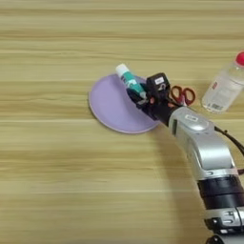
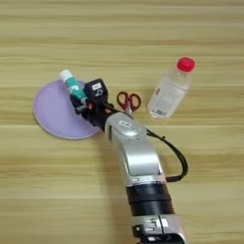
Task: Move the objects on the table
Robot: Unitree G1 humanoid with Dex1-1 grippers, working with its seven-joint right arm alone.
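Now the gripper (image 1: 137,93) is closed on the tube (image 1: 128,79), holding it tilted over the far right rim of the purple plate (image 1: 109,107); scissors (image 2: 128,101) and bottle (image 2: 169,90) lie right on the table (image 1: 57,181).

White tube (image 1: 128,80) w/ teal label held tilted over purple plate's (image 1: 112,105) upper right rim, above wooden table (image 1: 57,181).

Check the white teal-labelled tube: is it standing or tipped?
Tipped. The white teal-labelled tube slants over the round lilac plate, white cap up-left, its lower end in the pincer.
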